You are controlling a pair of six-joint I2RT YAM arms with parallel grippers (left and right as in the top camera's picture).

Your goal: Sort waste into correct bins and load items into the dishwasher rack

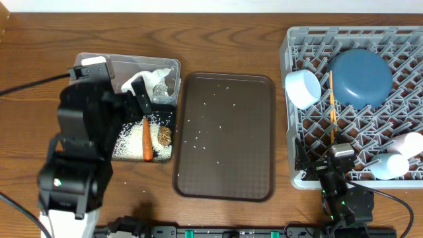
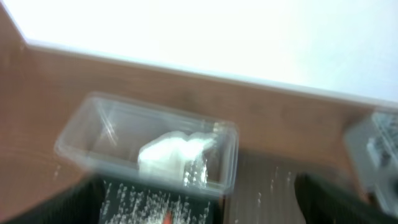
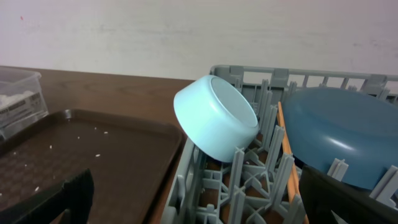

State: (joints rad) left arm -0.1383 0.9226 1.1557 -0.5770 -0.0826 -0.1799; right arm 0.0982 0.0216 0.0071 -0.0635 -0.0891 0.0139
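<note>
My left gripper point(image 1: 141, 100) is open and empty above the two bins; its view is blurred, with the fingers wide apart point(image 2: 205, 208). The clear tub point(image 1: 170, 66) point(image 2: 81, 134) holds a crumpled white napkin point(image 1: 153, 79) point(image 2: 171, 152). The black bin point(image 1: 165, 157) holds rice point(image 1: 125, 142), a carrot point(image 1: 146, 139) and a brown lump point(image 1: 165, 135). The grey rack point(image 1: 291, 49) point(image 3: 249, 78) holds the dark-blue bowl point(image 1: 360, 78) point(image 3: 342, 134), a white bowl point(image 1: 303, 88) point(image 3: 214, 124), chopsticks point(image 1: 332, 99) and two small cups point(image 1: 400, 155). My right gripper point(image 1: 330, 165) point(image 3: 205, 208) is open and empty at the rack's front-left corner. A crumpled silver wrapper lies beside the napkin in the clear tub.
A flat dark-brown tray point(image 1: 225, 135) point(image 3: 74, 149) with scattered rice grains lies between the bins and the rack. The left arm's black body covers the table left of the bins. A white wall stands behind the table.
</note>
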